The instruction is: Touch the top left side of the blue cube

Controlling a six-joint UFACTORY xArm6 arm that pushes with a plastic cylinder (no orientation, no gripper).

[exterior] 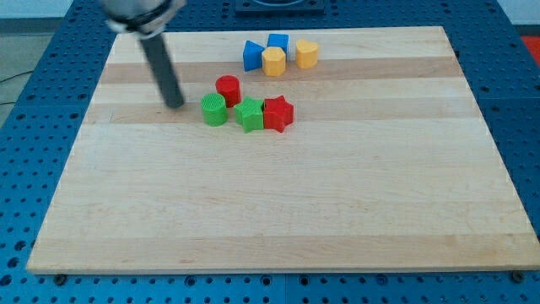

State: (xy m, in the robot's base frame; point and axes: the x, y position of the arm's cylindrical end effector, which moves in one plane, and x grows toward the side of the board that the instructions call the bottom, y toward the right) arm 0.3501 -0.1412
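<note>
The blue cube (pixel 278 42) sits near the view's top, right of centre, behind a yellow block (pixel 273 62). A second blue block (pixel 251 56) lies just to its left and a second yellow block (pixel 307 54) to its right. My tip (pixel 175 105) is moving at or just over the board well to the lower left of the blue cube, just left of the green cylinder (pixel 214 110). It touches no block.
A red cylinder (pixel 228 89), a green star-like block (pixel 250 115) and a red star (pixel 278 113) cluster right of my tip. The wooden board (pixel 270 211) lies on a blue perforated table (pixel 34 169).
</note>
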